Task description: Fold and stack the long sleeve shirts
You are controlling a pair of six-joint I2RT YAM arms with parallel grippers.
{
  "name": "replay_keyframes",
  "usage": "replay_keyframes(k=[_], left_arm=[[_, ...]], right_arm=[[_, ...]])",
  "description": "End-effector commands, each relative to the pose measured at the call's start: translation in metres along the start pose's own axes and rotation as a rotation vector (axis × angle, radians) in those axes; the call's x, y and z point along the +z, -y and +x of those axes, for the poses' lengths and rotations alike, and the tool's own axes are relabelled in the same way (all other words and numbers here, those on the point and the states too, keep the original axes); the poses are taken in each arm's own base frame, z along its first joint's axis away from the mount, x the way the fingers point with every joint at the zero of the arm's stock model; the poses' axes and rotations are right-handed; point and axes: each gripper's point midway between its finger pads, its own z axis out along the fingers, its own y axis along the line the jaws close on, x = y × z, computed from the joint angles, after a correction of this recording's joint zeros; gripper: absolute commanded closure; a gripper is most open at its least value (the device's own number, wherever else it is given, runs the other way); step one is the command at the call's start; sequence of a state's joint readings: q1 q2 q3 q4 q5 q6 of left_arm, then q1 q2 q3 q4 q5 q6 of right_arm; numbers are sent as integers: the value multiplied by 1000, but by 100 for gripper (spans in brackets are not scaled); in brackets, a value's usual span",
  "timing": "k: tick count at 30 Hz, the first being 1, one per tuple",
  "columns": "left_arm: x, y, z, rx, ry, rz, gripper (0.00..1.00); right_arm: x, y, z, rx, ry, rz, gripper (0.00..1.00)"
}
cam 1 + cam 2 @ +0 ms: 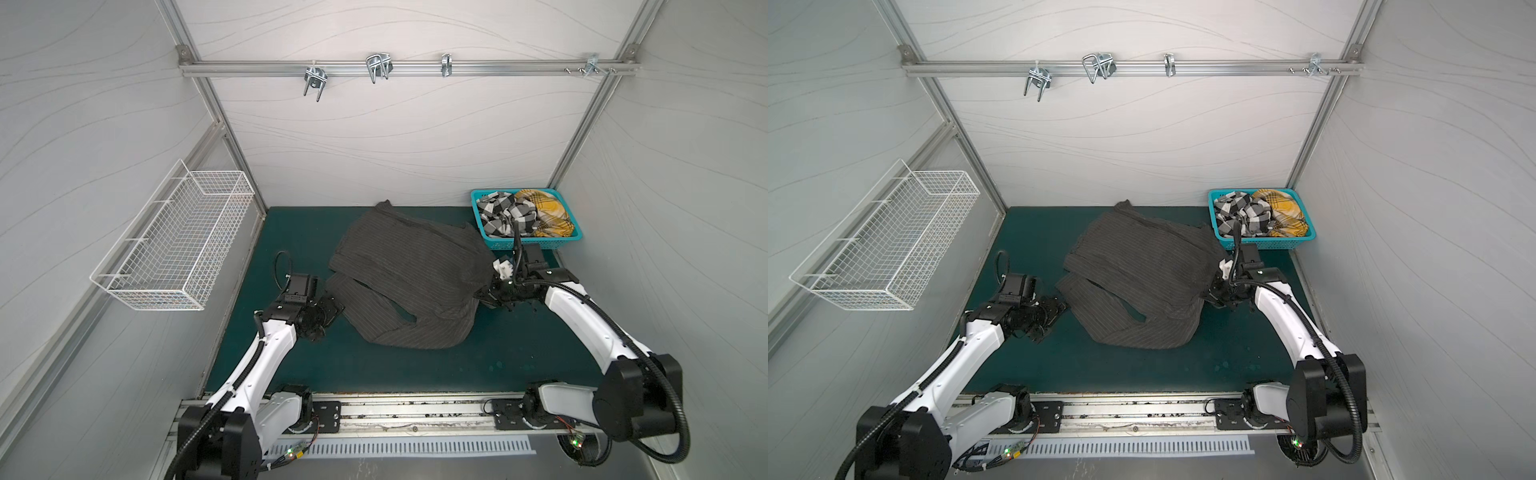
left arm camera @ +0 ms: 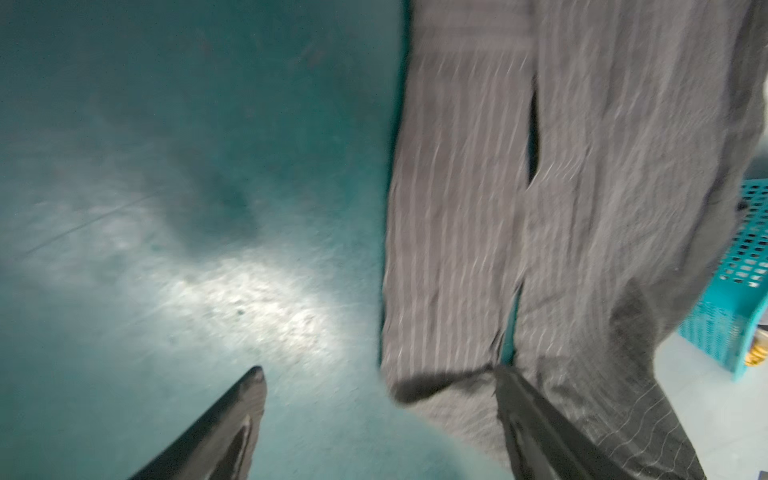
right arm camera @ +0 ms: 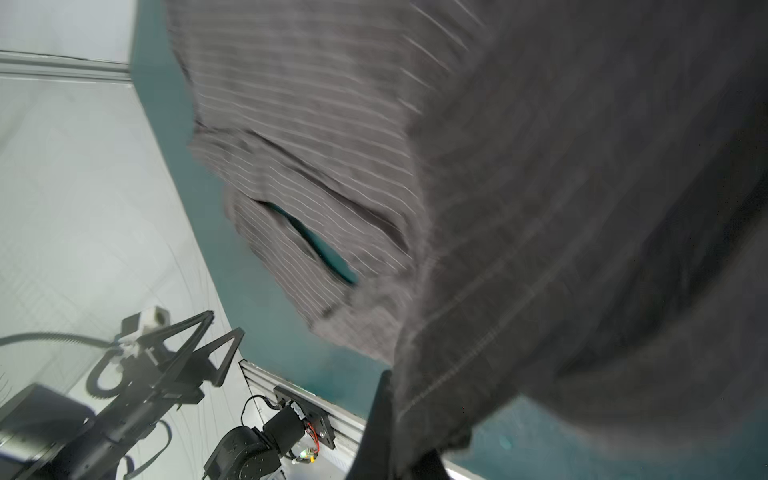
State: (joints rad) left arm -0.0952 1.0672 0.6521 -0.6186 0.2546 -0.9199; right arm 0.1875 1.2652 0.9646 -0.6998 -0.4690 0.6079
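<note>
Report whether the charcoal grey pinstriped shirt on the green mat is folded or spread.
Loosely doubled over, not neatly folded: the charcoal grey pinstriped shirt lies rumpled, layers overlapping, one edge pinched by the shut right end effector.

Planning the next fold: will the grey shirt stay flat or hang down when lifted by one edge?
Probably floppy: the grey shirt sags in folds where the right tool pinches it. Likely light: one pinch seems to hold that side up.

A dark green table (image 1: 415, 374) carries a teal basket (image 1: 536, 243) at its far right corner. A white wire basket (image 1: 166, 249) hangs on the left wall (image 1: 62, 166), past the table's left edge. Metal hooks (image 1: 378, 68) hang from a rail (image 1: 498, 66) across the back wall (image 1: 395, 137). A slotted strip (image 1: 399, 449) lies beyond the near edge.
</note>
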Motion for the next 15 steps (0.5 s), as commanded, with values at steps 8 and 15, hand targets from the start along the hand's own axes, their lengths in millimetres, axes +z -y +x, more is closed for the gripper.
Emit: replay_keyframes(k=[8,15], left_arm=[[47,59,-52,8,9,63,29],[40,106,-136,84,156,39,33]], right_arm=[[-21,-42,-34,-97,67,-45,100],[-17,-32,-27,-94,52,-22,100]])
